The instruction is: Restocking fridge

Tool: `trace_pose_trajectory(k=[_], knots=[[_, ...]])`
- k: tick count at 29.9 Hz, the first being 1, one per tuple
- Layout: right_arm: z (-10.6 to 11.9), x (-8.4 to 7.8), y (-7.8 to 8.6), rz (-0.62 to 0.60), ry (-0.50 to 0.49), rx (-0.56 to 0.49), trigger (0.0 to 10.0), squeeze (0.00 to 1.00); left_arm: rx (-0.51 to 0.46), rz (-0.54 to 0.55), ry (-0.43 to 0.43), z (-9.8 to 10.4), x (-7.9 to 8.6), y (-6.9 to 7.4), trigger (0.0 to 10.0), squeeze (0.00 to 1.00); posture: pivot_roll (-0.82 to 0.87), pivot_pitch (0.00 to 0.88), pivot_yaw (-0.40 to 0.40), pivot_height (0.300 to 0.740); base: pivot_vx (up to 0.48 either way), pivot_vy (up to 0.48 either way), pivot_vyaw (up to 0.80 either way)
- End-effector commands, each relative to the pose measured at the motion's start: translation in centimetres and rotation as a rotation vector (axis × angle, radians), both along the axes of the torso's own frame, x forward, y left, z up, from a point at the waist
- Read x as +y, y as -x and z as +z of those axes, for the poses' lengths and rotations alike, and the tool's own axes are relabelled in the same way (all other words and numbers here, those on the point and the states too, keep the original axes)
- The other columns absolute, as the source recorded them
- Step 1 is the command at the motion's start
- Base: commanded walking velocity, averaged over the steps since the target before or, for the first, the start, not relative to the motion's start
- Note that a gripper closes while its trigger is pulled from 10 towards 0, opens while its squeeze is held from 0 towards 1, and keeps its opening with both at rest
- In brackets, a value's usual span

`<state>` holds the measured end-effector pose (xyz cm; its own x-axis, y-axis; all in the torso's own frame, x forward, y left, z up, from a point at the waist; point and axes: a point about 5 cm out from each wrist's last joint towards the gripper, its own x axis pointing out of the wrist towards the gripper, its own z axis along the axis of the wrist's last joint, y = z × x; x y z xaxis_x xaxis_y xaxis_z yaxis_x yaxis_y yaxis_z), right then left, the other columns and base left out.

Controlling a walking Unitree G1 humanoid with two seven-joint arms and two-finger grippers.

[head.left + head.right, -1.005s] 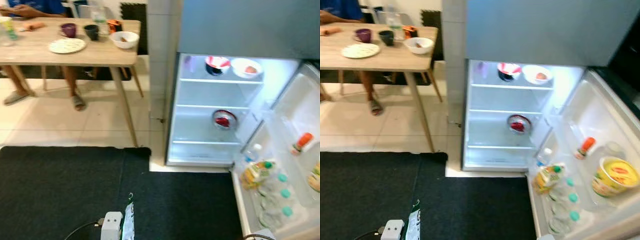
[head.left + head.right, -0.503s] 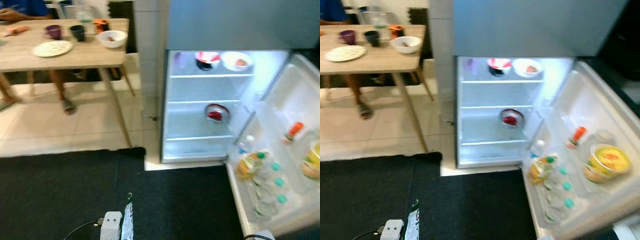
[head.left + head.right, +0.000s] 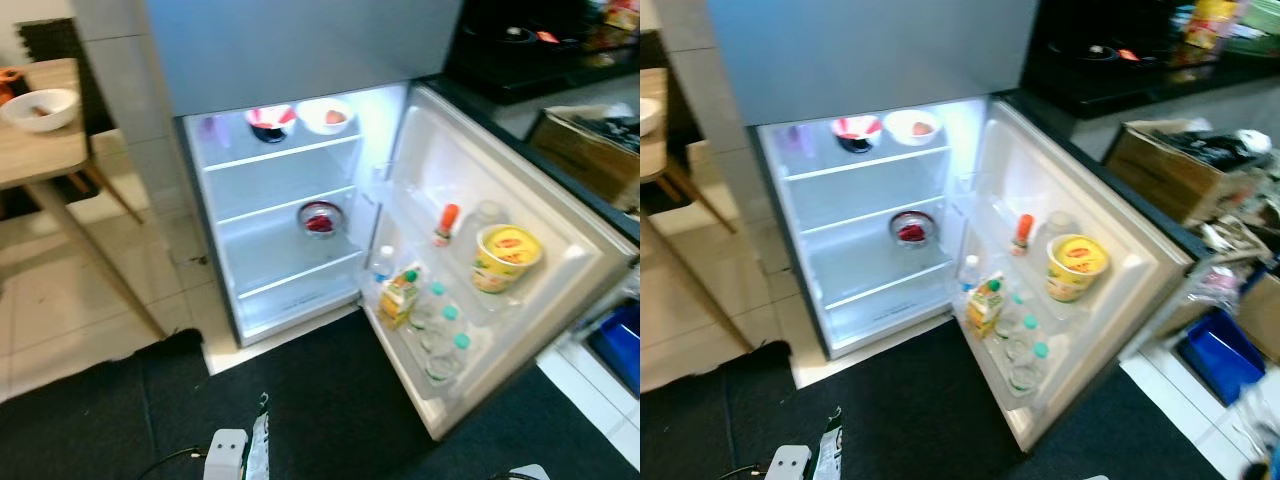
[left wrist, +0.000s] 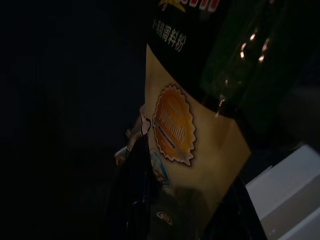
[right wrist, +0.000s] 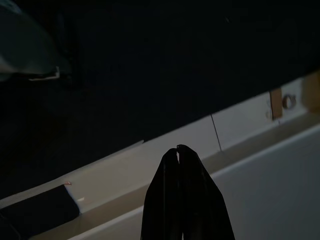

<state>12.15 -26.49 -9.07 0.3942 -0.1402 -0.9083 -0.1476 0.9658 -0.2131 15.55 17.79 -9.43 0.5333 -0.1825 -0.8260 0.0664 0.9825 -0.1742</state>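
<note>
The fridge [image 3: 285, 262] stands open and lit, its door [image 3: 565, 262] swung out to the right. Two bowls [image 3: 270, 121] sit on the top shelf and a red-filled bowl [image 3: 320, 217] on a lower one. The door racks hold a yellow tub [image 3: 507, 256], an orange-capped bottle [image 3: 446, 224], a juice carton [image 3: 398, 297] and several water bottles [image 3: 441, 337]. My left gripper [image 4: 150, 167] is shut on a printed seasoning packet [image 4: 195, 125], which hangs low in front of me [image 3: 257, 452]. My right gripper [image 5: 178, 150] is shut with nothing in it, well above the floor.
A black mat [image 3: 330, 400] covers the floor before the fridge. A wooden table [image 3: 35, 150] with a white bowl [image 3: 38, 105] is at the left. A cardboard box [image 3: 590, 150], a blue bin [image 3: 618, 342] and a dark counter [image 3: 530, 55] crowd the right.
The camera has swung to the right: the fridge now sits left of centre, the table is nearly out of frame, and the counter, box and bin have come into view.
</note>
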Motion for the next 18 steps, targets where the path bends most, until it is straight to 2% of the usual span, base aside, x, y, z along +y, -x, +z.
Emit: trace_pose_trajectory(k=[1,16,18], knots=[[-0.14,0.16,0.28,-0.008,-0.011,0.009,10.0,0.00,0.024,-0.009,0.004,-0.31,-0.39,0.66,10.0,0.00,-0.11,0.097,-0.036,0.740,0.000,0.000,-0.80],[-0.27,0.77,0.12,-0.008,-0.028,-0.005,10.0,0.00,0.018,-0.022,-0.008,-0.21,-0.25,0.40,10.0,0.00,-0.11,0.092,-0.023,0.740,0.000,0.000,-0.80],[-0.20,0.82,-0.11,0.005,-0.012,-0.021,10.0,0.00,0.013,-0.027,-0.018,-0.14,-0.14,0.24,10.0,0.00,-0.11,0.090,-0.021,0.740,0.000,0.000,0.00]])
